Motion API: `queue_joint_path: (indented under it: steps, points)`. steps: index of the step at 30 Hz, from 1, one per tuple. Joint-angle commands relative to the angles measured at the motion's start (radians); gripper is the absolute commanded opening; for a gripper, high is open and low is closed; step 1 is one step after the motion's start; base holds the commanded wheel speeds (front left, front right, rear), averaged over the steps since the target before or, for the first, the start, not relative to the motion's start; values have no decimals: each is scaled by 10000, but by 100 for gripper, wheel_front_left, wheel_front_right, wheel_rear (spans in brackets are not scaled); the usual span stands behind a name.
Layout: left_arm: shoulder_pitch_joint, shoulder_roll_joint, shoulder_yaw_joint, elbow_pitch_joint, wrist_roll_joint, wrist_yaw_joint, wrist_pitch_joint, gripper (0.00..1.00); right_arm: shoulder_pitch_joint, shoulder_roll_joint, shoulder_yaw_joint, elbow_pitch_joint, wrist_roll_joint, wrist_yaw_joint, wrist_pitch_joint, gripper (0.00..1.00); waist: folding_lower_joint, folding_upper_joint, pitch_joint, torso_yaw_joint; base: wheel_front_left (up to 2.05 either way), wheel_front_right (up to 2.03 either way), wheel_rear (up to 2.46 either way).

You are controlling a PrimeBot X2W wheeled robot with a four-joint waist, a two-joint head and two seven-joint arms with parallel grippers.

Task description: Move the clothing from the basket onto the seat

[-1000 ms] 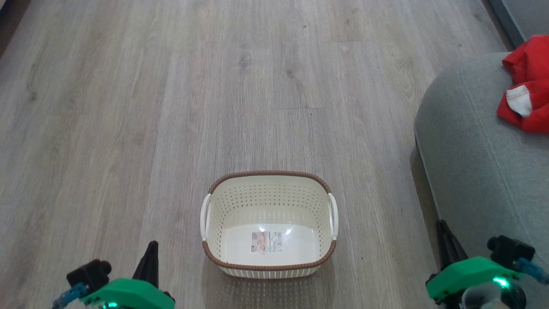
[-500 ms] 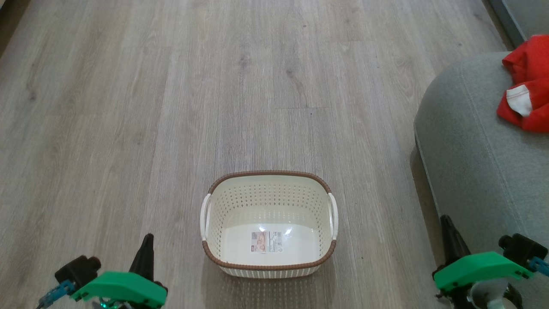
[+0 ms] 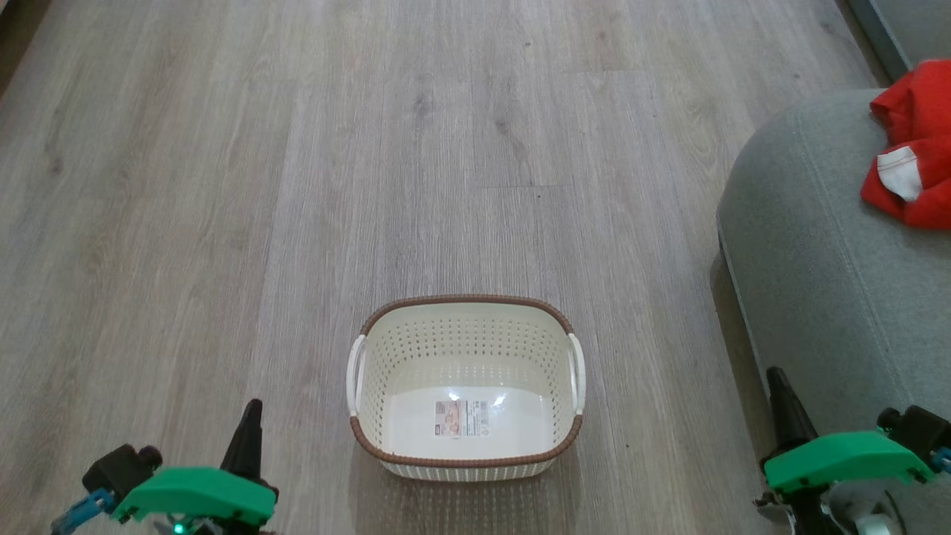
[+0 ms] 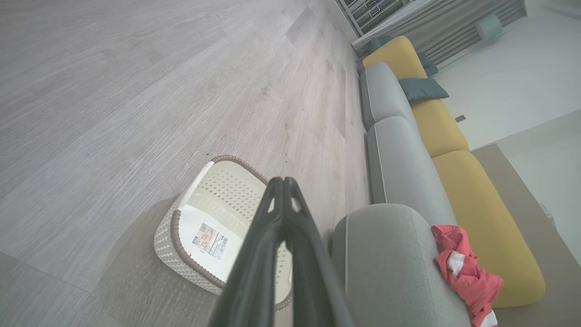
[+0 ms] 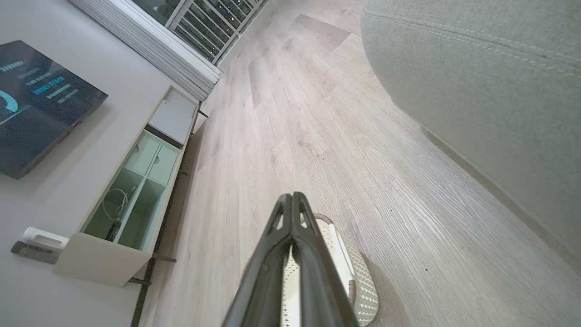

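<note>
The cream basket [image 3: 466, 349] with its brown rim stands on the wood floor, holding just its label; it also appears as the basket [image 4: 213, 200] in the left wrist view and the basket [image 5: 363, 290] in the right wrist view. Red clothing [image 3: 914, 141] with a white patch lies crumpled on the grey-green seat [image 3: 817, 260] at the right; the left wrist view shows the clothing [image 4: 467, 272] on the seat [image 4: 386, 254]. My left gripper [image 3: 251, 410] is shut, low left of the basket. My right gripper [image 3: 777, 377] is shut beside the seat's front corner. Fingertips meet at left gripper [image 4: 282, 180] and right gripper [image 5: 292, 196].
Yellow back cushions [image 4: 481, 195] and a dark teal pillow [image 4: 422, 88] line the sofa. A low cabinet [image 5: 131, 200] with pale green compartments stands against the wall under a dark screen [image 5: 36, 104]. Wood floor [image 3: 371, 148] stretches ahead of the basket.
Both arms have moved slightly apart: the left gripper slid left, the right gripper slid right. Basket and clothing stayed put.
</note>
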Motion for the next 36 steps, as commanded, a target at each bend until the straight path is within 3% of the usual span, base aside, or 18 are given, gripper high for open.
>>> queue_joint_path:
  steps: [1,36]
  points:
    - [-602,58,276,-407,-306,-67,93,0,-581,-34,49,-410,356,0,75,0,0,0,1,0,0,0,0]
    - [-894,83,762,-923,-4088,-195,1122,0,-799,-31,-121,-952,4731,-1,1100,0,0,0,30,-10,0,0,0]
